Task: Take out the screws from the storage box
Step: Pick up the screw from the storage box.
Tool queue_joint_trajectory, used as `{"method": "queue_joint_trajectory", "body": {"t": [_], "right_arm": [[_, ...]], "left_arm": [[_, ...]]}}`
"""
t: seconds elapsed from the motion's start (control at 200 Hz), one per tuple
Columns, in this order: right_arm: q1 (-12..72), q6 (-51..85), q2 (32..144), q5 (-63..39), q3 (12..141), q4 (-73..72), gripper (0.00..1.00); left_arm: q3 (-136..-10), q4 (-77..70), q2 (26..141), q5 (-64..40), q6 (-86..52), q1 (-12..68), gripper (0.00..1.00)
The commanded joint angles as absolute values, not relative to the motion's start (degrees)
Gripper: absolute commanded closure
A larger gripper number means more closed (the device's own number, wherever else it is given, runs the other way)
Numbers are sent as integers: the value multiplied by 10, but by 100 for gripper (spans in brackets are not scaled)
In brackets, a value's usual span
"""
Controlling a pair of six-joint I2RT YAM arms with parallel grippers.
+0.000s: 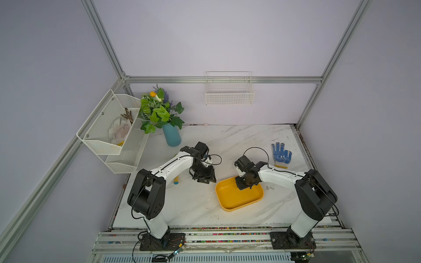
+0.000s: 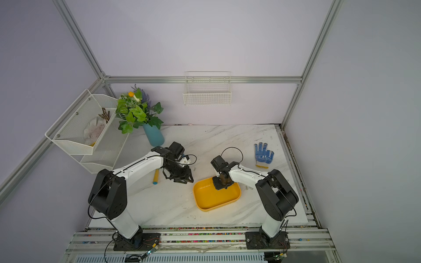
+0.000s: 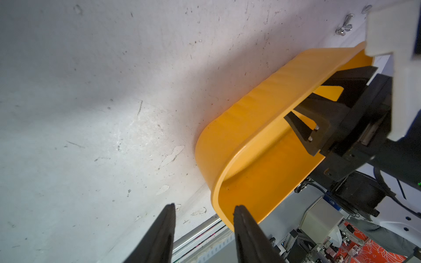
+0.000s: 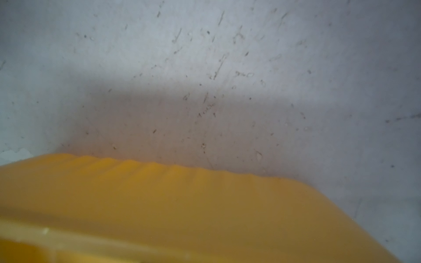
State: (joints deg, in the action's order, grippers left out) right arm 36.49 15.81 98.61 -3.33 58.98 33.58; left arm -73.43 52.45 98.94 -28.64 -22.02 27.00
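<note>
The yellow storage box (image 1: 230, 200) (image 2: 209, 201) lies on the marble table, right of centre. My right gripper (image 1: 242, 185) reaches down into its far end. The left wrist view shows the right gripper's fingers (image 3: 301, 133) standing apart inside the box (image 3: 239, 127), tips hidden behind the wall. The right wrist view holds mostly the table top and the box's outer wall (image 4: 182, 205). Two screws (image 1: 270, 187) (image 2: 249, 187) (image 3: 344, 28) lie on the table just right of the box. No screws show inside the box. My left gripper (image 1: 206, 180) (image 3: 204, 208) hovers open and empty left of the box.
A blue-dotted glove (image 1: 281, 153) lies at the back right. A yellow-handled tool (image 2: 156, 176) rests under the left arm. At the back left stands a blue vase (image 1: 172, 136) with a plant. White wire baskets hang on the left frame (image 1: 109, 134) and the back wall (image 1: 229, 95).
</note>
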Motion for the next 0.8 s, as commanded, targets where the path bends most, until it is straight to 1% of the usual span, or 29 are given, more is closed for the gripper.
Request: {"method": "queue_joint_trajectory", "body": {"t": [0.0, 0.27, 0.49, 0.59, 0.765, 0.795], "right_arm": [[368, 189, 997, -23, 600, 328, 63], [370, 211, 991, -2, 598, 306, 63], [371, 217, 1014, 44, 610, 313, 62], [371, 209, 1017, 44, 603, 311, 64], [371, 197, 1010, 46, 590, 313, 72], [371, 195, 1007, 45, 586, 313, 75]], "left_arm": [[-707, 529, 988, -290, -219, 270, 53], [-708, 534, 987, -292, -215, 271, 53], [-715, 544, 991, -295, -210, 272, 53], [-719, 550, 989, -293, -206, 272, 53], [-715, 553, 988, -292, -205, 272, 53], [-715, 553, 987, -291, -206, 272, 53]]}}
